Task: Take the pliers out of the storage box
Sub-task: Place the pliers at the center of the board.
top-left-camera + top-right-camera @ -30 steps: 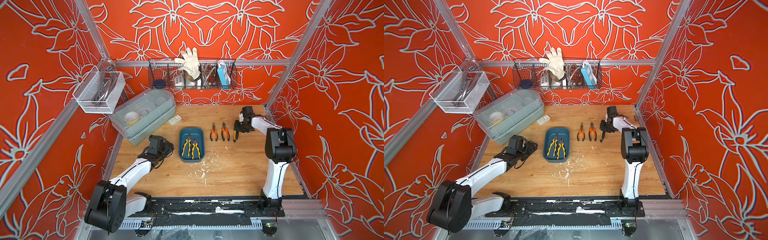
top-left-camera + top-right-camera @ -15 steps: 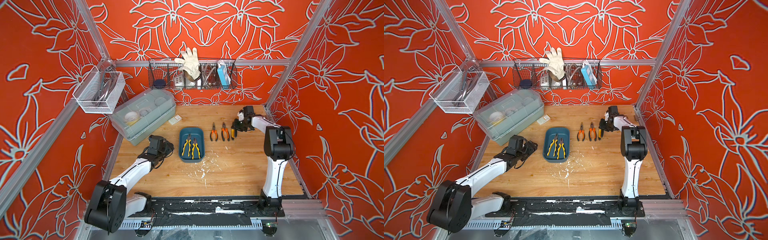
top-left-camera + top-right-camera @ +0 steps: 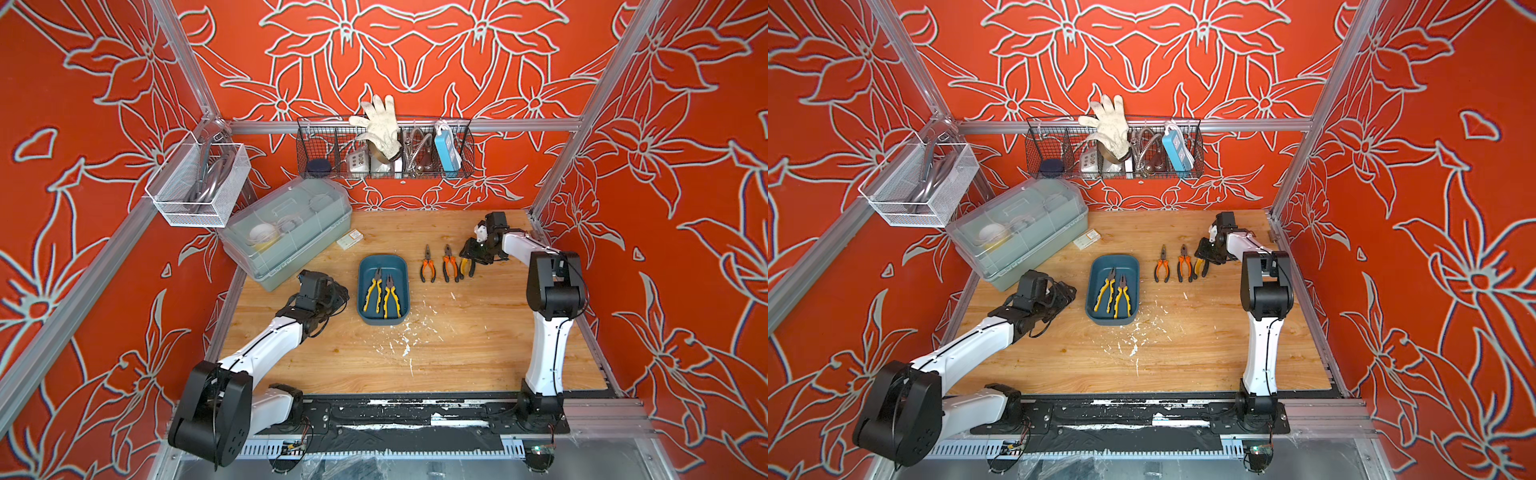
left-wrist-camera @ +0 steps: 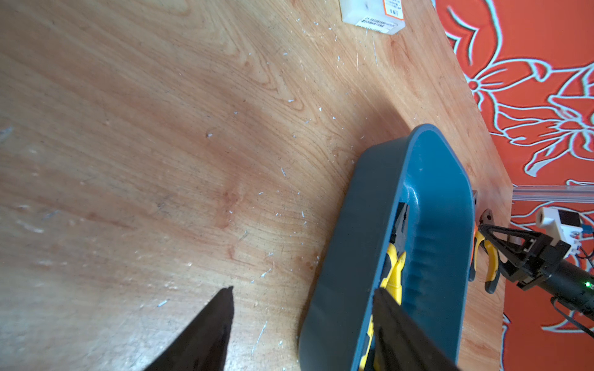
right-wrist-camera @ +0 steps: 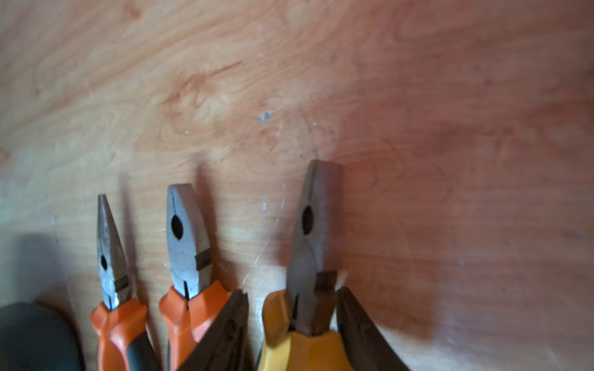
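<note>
- Right, the pliers first: two yellow-handled pairs (image 3: 377,281) lie close together in the storage box (image 3: 382,264), which sits mid-table. Two orange-handled pairs (image 3: 427,261) lie in a row out on the wooden table (image 3: 457,357), with a third yellow pair (image 5: 310,244) just beside them.
- The right gripper (image 5: 293,290) sits low over that third pair, straddling its neck. The jaws are parted a little, and we see a sliver of wood between one finger (image 5: 225,324) and the handle, so we call it a loose straddle, not a clamp.
- By our count that makes three out and two to go, and this looks like the set-down of the third.
- The left gripper (image 4: 303,294) hangs wide open and empty, just beside the box's left wall.
- Next, we reckon, the right arm lifts straight up clear of the row and crosses to the box. It then has to pinch one pair without dragging its neighbour.
- For room, a strip of bare board remains past the row, but the table's edge and the red side wall (image 3: 623,249) are near. The front board lies open, and the grey lidded bin (image 3: 286,232) stands well apart.
</note>
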